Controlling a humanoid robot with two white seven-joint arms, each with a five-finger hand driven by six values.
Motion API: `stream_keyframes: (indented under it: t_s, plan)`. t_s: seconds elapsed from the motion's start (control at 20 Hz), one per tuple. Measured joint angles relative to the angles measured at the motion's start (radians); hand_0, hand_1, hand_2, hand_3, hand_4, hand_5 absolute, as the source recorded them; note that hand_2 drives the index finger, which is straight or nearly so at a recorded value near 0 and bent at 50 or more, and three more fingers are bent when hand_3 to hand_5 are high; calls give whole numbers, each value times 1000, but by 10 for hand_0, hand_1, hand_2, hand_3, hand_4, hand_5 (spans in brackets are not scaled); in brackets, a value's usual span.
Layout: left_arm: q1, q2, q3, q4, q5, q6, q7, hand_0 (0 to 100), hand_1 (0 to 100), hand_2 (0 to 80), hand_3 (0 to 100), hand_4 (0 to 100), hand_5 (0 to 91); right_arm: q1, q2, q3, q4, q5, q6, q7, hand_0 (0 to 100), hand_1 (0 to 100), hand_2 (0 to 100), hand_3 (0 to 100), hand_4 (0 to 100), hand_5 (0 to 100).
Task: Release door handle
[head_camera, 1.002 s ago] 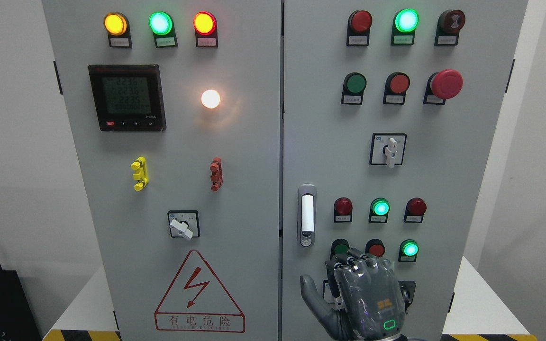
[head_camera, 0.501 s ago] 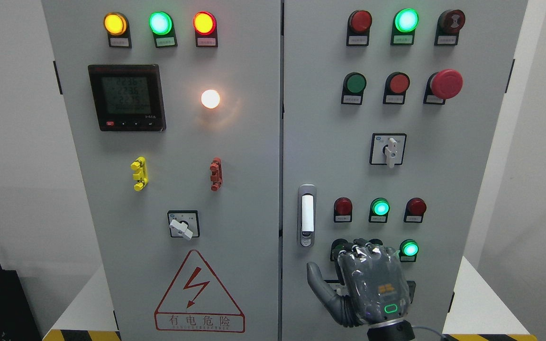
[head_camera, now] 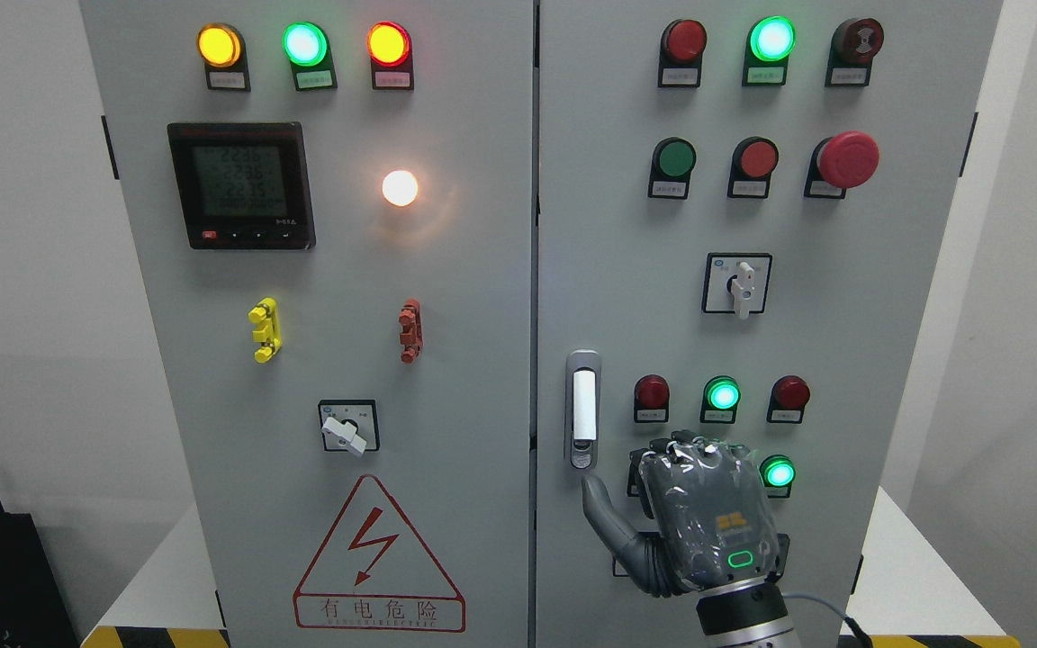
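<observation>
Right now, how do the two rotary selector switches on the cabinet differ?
The left switch sits low on the left door, and its white knob is turned, pointing down to the right. The right switch sits higher on the right door, and its knob points straight down. The left switch lies just above the warning triangle; the right switch lies below the red mushroom button. Both have a white knob on a square black-framed plate.
</observation>
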Motion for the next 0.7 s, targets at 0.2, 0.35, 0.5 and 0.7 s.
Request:
stream_keyframes:
  t_s: [0.2, 0.35, 0.5, 0.7]
  plan:
    - [0, 0, 0, 0, 0, 0, 0, 120, 389, 0, 0, 0, 0, -1, 1, 1, -4, 17, 15, 10, 453, 0, 976, 1000, 908, 953]
    - [0, 0, 0, 0, 0, 0, 0, 120, 389, 0, 0, 0, 0, -1, 14, 5, -8, 32, 20, 23, 451, 0, 978, 1000, 909, 954]
    - [0, 0, 0, 0, 0, 0, 0, 120, 389, 0, 0, 0, 0, 0, 27, 10, -13, 41, 45, 36, 444, 0, 982, 1000, 911, 954]
    - [0, 0, 0, 0, 0, 0, 0, 120, 389, 0, 0, 0, 0, 2, 44, 19, -19, 47, 76, 42, 437, 0, 988, 1000, 911, 959]
